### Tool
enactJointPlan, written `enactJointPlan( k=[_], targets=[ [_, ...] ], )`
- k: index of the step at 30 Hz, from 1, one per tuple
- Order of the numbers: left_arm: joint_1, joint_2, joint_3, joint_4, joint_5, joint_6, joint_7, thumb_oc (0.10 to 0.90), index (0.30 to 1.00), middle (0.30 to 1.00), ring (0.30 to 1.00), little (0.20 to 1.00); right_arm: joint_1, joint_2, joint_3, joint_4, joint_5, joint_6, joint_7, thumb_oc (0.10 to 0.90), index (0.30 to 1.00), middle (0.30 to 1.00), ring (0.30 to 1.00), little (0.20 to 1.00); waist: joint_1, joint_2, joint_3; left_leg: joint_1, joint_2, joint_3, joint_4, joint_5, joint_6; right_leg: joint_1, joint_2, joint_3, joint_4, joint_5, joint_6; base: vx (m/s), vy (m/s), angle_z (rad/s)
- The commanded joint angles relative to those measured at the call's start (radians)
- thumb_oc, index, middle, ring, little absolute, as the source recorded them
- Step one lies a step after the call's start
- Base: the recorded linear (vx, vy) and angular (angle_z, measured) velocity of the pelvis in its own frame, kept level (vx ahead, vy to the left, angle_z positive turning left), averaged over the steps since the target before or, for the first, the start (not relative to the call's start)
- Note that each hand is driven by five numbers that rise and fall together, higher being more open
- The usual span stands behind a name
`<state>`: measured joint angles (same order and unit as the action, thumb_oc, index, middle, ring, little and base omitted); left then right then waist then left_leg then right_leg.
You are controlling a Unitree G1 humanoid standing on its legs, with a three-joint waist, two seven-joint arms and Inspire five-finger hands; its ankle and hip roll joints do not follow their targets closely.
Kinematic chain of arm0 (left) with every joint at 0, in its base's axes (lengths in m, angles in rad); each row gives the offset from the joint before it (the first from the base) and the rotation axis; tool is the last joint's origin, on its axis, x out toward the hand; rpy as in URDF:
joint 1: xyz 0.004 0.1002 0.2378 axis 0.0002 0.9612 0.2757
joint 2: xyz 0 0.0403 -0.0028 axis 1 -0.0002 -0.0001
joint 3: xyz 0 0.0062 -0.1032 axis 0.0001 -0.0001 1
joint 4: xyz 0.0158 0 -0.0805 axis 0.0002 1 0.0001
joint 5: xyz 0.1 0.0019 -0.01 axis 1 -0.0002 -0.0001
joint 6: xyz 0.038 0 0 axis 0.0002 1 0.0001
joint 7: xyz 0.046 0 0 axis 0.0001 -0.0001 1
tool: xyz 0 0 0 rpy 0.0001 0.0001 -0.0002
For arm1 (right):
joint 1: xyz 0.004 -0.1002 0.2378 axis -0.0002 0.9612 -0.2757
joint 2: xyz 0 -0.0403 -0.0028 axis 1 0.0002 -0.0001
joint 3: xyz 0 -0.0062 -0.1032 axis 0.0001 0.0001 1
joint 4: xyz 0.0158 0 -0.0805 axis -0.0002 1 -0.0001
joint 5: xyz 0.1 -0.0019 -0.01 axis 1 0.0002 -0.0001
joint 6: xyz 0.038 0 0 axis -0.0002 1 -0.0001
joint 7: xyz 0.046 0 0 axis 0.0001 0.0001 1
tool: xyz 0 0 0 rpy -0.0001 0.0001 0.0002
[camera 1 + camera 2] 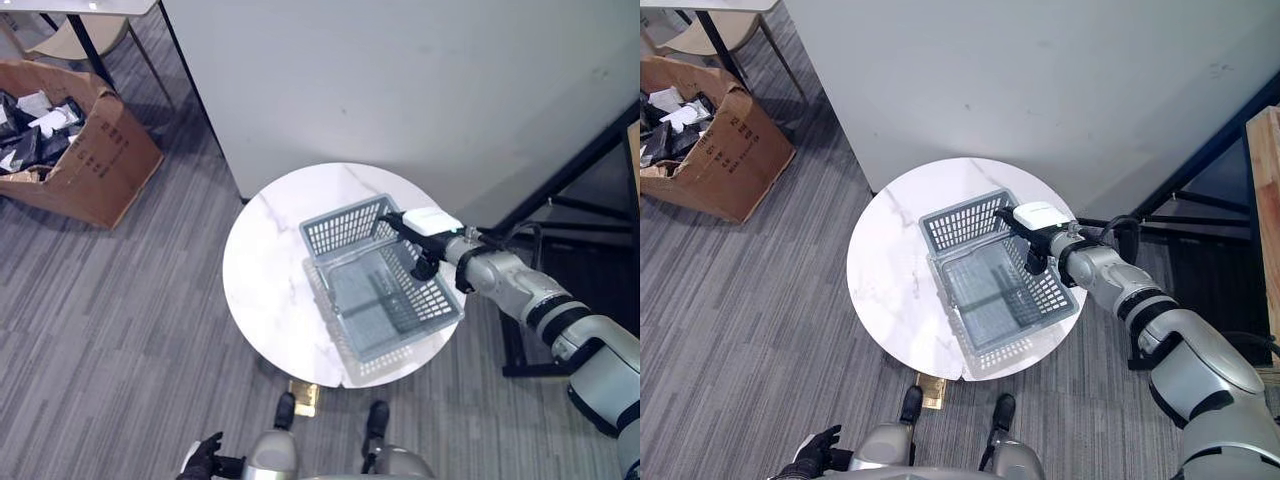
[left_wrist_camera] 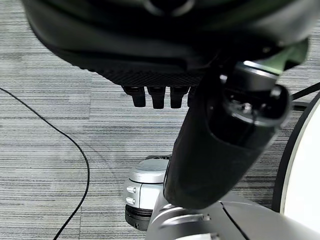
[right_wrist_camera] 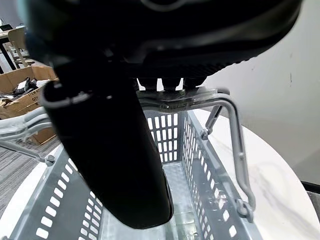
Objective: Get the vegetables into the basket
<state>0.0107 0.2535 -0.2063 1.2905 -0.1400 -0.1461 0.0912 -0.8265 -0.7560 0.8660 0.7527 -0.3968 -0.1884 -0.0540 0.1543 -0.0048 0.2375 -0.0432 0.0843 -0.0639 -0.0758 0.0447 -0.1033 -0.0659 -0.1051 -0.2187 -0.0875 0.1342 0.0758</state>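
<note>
right hand [image 1: 428, 240] open at the handle [image 3: 227, 107] of the grey basket [image 1: 385, 305] on the round bench [image 1: 265, 270] | left hand [image 1: 203, 461] low, fingers relaxed | basket looks empty — no vegetables seen | risk: basket tips if lifted by one handle — or slides off the bench

Even, soft light falls from above in both eye views, bright on the white round table [image 1: 270, 260] and pale wall [image 1: 400, 80], and the basket [image 1: 385, 285] throws only a faint shadow on the tabletop. In the wrist views the right hand [image 3: 115, 150] and left hand [image 2: 215, 145] loom dark and blurred from closeness, while the carpet [image 2: 50, 125] behind stays fairly crisp.
</note>
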Motion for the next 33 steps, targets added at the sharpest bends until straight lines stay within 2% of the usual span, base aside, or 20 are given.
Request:
enactJointPlan(
  k=[1, 2, 12, 16, 20, 24, 28, 29, 33],
  targets=[
    [-0.032, 0.02, -0.086, 0.029, -0.027, -0.015, 0.035, 0.9, 1.0, 1.0, 1.0, 1.0, -0.206, 0.026, -0.028, 0.042, 0.003, 0.006, -0.09, 0.9, 1.0, 1.0, 1.0, 1.0, 0.014, -0.036, -0.024, -0.049, 0.027, 0.014, -0.011, 0.069, -0.007, 0.014, -0.092, 0.048, 0.024, -0.003, 0.089, -0.04, 0.022, 0.12],
    [-0.037, 0.019, -0.092, 0.03, -0.027, -0.016, 0.038, 0.9, 1.0, 1.0, 1.0, 1.0, -0.216, 0.035, -0.016, 0.051, -0.005, 0.008, -0.09, 0.4, 0.3, 0.3, 0.3, 0.3, 0.016, -0.034, -0.02, -0.054, 0.027, 0.013, -0.011, 0.07, -0.006, 0.008, -0.092, 0.048, 0.022, -0.001, 0.088, -0.02, 0.017, 0.09],
    [-0.046, 0.013, -0.111, 0.031, -0.019, -0.017, 0.041, 0.9, 1.0, 1.0, 1.0, 1.0, -0.197, 0.084, 0.01, 0.181, -0.022, 0.015, -0.074, 0.4, 0.3, 0.3, 0.3, 0.3, 0.026, -0.035, -0.031, -0.054, 0.023, 0.013, -0.011, 0.066, -0.004, 0.014, -0.095, 0.047, 0.009, 0.001, 0.09, 0.0, 0.001, 0.0],
    [-0.042, 0.01, -0.11, 0.029, -0.011, -0.015, 0.039, 0.9, 1.0, 1.0, 1.0, 1.0, -0.174, 0.074, 0.007, 0.159, -0.024, 0.015, -0.064, 0.4, 0.3, 0.3, 0.3, 0.3, 0.023, -0.038, -0.037, -0.045, 0.022, 0.017, -0.011, 0.061, -0.003, 0.022, -0.095, 0.048, 0.008, -0.002, 0.09, 0.0, 0.0, 0.0],
    [-0.032, 0.009, -0.099, 0.035, 0.008, -0.01, 0.034, 0.9, 1.0, 1.0, 1.0, 1.0, -0.146, 0.016, 0.004, 0.044, -0.015, 0.002, -0.045, 0.4, 0.3, 0.3, 0.3, 0.3, 0.009, -0.045, -0.05, -0.024, 0.022, 0.025, -0.011, 0.05, -0.002, 0.035, -0.096, 0.053, 0.006, -0.005, 0.092, 0.02, 0.006, -0.01],
    [-0.015, 0.014, -0.062, 0.041, 0.031, 0.001, 0.017, 0.9, 1.0, 1.0, 1.0, 1.0, -0.096, -0.092, -0.047, -0.165, 0.085, -0.02, 0.016, 0.4, 0.3, 0.3, 0.3, 0.3, -0.022, -0.053, -0.069, 0.005, 0.027, 0.044, -0.011, 0.038, -0.003, 0.048, -0.096, 0.067, 0.005, -0.006, 0.094, 0.03, 0.009, -0.08],
    [-0.002, 0.013, -0.044, 0.045, 0.043, 0.007, 0.006, 0.9, 1.0, 1.0, 1.0, 1.0, -0.032, -0.153, -0.112, -0.282, 0.162, -0.03, 0.041, 0.4, 0.3, 0.3, 0.3, 0.3, -0.038, -0.057, -0.079, 0.022, 0.03, 0.059, -0.011, 0.031, -0.004, 0.055, -0.096, 0.075, 0.003, -0.005, 0.096, 0.02, 0.005, -0.16],
    [0.007, 0.01, -0.031, 0.044, 0.051, 0.008, 0.001, 0.9, 1.0, 1.0, 1.0, 1.0, 0.029, -0.184, -0.172, -0.333, 0.208, -0.039, 0.044, 0.4, 0.3, 0.3, 0.3, 0.3, -0.051, -0.057, -0.089, 0.033, 0.032, 0.069, -0.011, 0.027, -0.004, 0.057, -0.095, 0.08, 0.002, -0.006, 0.097, 0.02, 0.0, -0.14],
    [0.013, 0.012, -0.021, 0.044, 0.067, 0.009, -0.012, 0.9, 1.0, 1.0, 1.0, 1.0, 0.113, -0.224, -0.253, -0.383, 0.25, -0.045, 0.058, 0.4, 0.3, 0.3, 0.3, 0.3, -0.07, -0.054, -0.101, 0.048, 0.033, 0.083, -0.011, 0.022, -0.005, 0.06, -0.093, 0.092, 0.002, -0.005, 0.098, 0.02, 0.002, -0.12]
  ],
)
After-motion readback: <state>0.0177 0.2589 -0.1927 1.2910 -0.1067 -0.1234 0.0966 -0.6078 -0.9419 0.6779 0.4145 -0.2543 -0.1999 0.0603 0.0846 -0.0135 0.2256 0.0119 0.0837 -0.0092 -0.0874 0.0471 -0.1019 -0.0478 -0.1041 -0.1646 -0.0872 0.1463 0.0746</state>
